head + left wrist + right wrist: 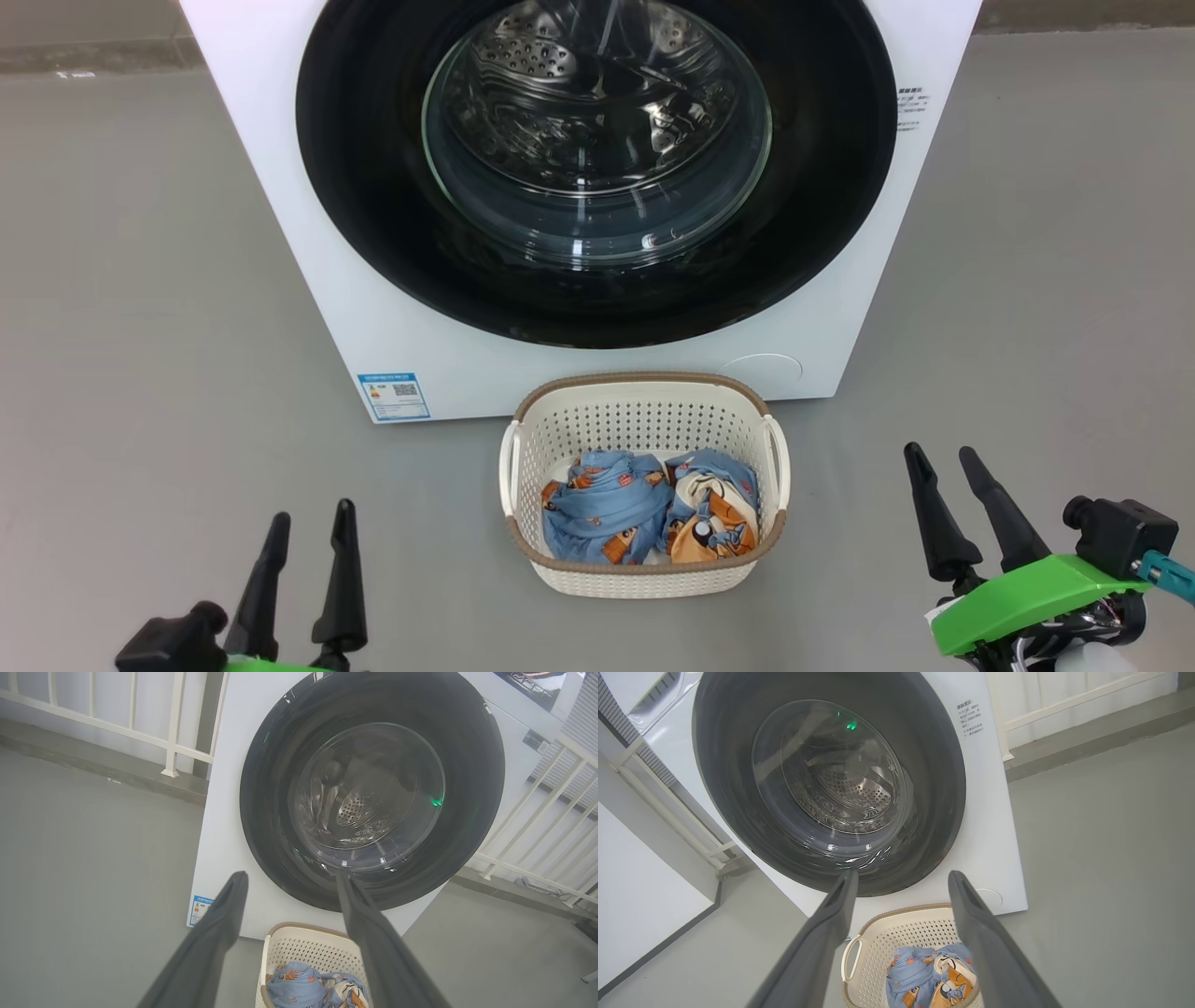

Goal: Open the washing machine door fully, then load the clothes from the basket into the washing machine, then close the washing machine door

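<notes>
There is one washing machine [308, 280] in front of me, a white box standing on the grey floor [140, 327]. Its single round washing machine door [373, 187] lies flat against the front, a black rim around a clear glass bowl. One steel drum [597, 103] shows through the glass. On the machine's front I count one blue sticker [394, 397] at the lower left corner. There is also one small round cover [766, 367] at the lower right corner and one patch of small print [912, 107] higher up on the right side.

One basket [644, 420] sits on the floor just in front of the machine, below the door and a little toward the round-cover side. Whether it touches the machine I cannot tell. It has two side handles and one brown rim. The clothes [607, 509] are all inside it, light blue with orange and cream figures, bunched into two lumps side by side. How many garments make them up I cannot tell.

Two grippers hang farther back from the machine than the basket, one on each side of it, and both point toward the machine. The left gripper [313, 511] is out in front of the sticker corner. Its two dark fingers are spread apart and hold nothing. The right gripper [938, 451] is out beyond the machine's right corner, on a green mount [1027, 588]. Its two fingers are likewise apart and empty. White railings [173, 723] run behind the machine on both sides.
</notes>
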Controlling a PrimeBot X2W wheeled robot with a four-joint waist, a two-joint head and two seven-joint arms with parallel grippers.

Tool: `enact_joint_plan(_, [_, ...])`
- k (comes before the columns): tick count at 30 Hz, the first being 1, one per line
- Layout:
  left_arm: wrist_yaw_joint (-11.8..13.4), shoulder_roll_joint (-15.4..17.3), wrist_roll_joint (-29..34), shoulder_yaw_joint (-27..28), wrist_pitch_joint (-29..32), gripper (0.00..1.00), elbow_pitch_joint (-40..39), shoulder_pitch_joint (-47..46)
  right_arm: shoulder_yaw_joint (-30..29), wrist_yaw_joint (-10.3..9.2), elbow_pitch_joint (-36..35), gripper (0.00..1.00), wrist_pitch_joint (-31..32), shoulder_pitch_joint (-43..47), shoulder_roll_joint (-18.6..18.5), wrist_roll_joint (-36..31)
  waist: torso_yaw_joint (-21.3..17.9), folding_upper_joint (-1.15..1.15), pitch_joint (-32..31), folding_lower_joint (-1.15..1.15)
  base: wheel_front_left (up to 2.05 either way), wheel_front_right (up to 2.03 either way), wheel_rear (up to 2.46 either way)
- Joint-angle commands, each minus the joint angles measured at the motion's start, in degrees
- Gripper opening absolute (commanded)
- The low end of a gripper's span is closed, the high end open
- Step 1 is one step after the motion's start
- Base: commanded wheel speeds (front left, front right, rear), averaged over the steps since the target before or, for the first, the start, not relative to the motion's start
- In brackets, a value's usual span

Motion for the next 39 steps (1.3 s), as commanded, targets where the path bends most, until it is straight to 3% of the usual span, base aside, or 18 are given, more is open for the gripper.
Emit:
enact_joint_plan(1, [0.0, 0.8, 2.4, 1.2, -1.1, 1.00, -2.0, -2.5, 1.3, 0.41, -1.7, 1.00, -1.1, -2.5, -1.3, -1.9, 0.0, 0.00, 0.0, 0.00, 0.00, 0.00, 0.00])
enact_joint_plan(20, [0.0, 0.9, 13.4, 1.3, -4.2, 1.00, -1.6, -3.3, 1.9, 0.48, -1.6, 1.00, -4.2, -2.6, -1.9, -11.1, -0.3, 0.00, 0.5, 0.00, 0.00, 0.00, 0.00])
enact_joint_plan(39, [0.0, 0.9, 14.0, 1.6, -4.2, 1.00, 0.7, -3.7, -1.0, 0.48, -1.9, 1.00, -4.2, -1.8, -0.6, -11.6, -0.5, 0.00, 0.5, 0.00, 0.00, 0.00, 0.00])
